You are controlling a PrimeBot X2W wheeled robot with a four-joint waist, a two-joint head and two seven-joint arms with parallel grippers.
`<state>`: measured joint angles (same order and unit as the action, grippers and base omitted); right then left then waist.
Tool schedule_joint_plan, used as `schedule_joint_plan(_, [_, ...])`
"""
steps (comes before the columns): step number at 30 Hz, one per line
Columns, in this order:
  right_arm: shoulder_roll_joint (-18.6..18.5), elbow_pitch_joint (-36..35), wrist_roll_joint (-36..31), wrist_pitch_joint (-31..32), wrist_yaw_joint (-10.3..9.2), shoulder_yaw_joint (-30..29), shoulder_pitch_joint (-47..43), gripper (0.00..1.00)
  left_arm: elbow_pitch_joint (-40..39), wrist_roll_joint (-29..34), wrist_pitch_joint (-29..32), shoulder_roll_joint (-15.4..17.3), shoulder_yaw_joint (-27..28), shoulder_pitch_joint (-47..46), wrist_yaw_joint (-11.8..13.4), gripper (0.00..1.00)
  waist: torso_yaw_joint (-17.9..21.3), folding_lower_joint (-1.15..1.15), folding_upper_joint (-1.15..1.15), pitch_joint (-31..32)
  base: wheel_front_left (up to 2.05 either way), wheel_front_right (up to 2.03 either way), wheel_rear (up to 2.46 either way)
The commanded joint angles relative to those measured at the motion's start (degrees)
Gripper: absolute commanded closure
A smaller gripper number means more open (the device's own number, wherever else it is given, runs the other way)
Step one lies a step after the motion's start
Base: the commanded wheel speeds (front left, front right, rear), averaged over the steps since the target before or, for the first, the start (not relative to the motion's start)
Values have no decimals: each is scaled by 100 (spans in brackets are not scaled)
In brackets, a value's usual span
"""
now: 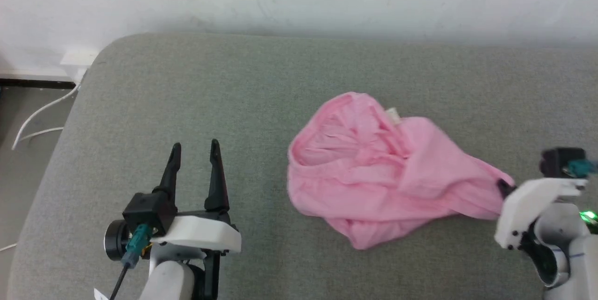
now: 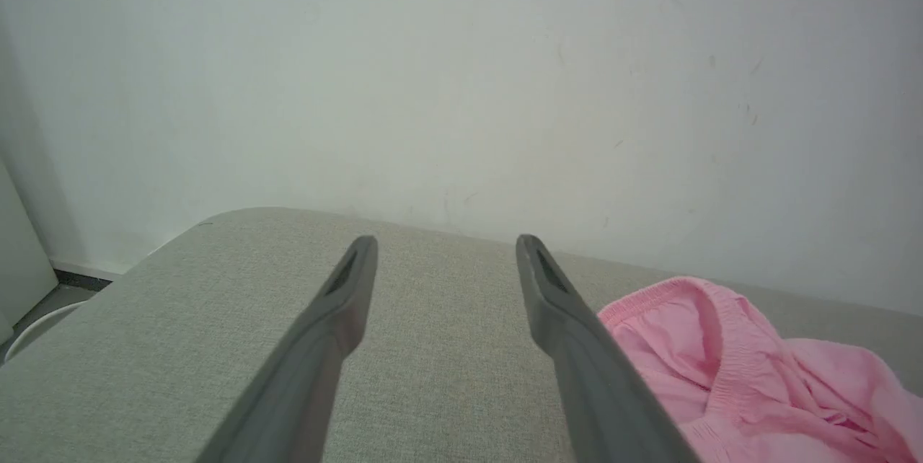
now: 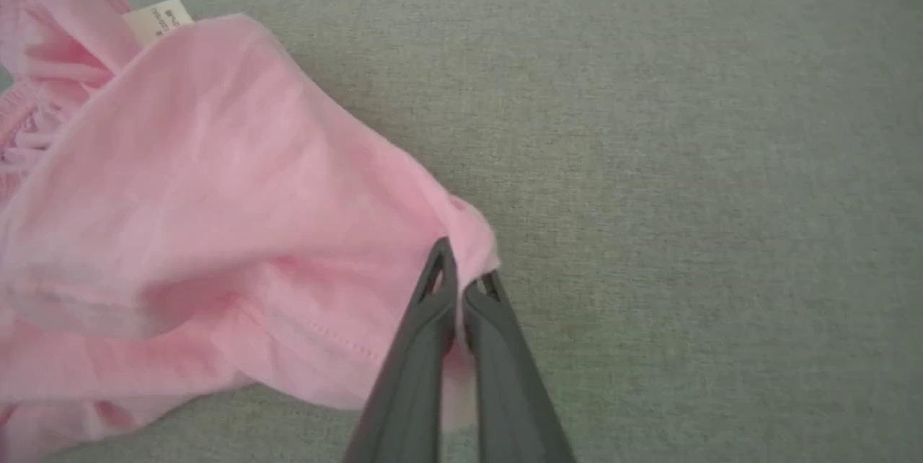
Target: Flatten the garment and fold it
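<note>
Jaws of our right gripper (image 3: 461, 272) pinch an edge of the pink shorts (image 1: 373, 174); those of our left gripper (image 1: 195, 148) stand apart, empty, above the grey cushion (image 1: 187, 94). The shorts lie crumpled right of the cushion's middle, white label (image 1: 392, 114) showing at their far edge. We judge flattening barely begun and folding not started.

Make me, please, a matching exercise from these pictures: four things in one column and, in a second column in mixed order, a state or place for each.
Column one:
1. left gripper
2. right gripper
3. garment
4. label

Column two:
A. pink, crumpled, not yet flat
B. fingers open, holding nothing
C. white, peeking out at the garment's far side
D. shut on a corner of the pink fabric

Pairs: 1-B; 2-D; 3-A; 4-C
</note>
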<state>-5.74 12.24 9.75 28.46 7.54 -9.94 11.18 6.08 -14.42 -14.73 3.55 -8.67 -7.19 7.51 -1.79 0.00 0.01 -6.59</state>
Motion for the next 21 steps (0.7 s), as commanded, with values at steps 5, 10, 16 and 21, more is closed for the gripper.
schedule_joint_plan(5, [194, -31, -184, -532, -5, -481, -94, 0, 59, 77, -27, -30, 1, -48, -74, 0, 84, 0, -1, -11, 0, 0, 0])
schedule_joint_plan(10, [137, -722, -189, -1292, -5, 339, -455, 0, 115, 73, -27, -43, -27, -41, -97, 0, 132, 0, -1, 41, 0, 0, 0])
schedule_joint_plan(16, [-218, -1091, -146, -1369, -5, 1759, -619, 0, 85, 78, -27, -51, -2, -37, -86, 0, 215, 0, -1, 11, 0, 0, 0])
schedule_joint_plan(21, [-262, -614, -557, -1021, -5, 2076, -191, 0, 65, 83, -27, -57, -48, -150, -113, 0, 131, 0, -1, -118, 0, 0, 0])
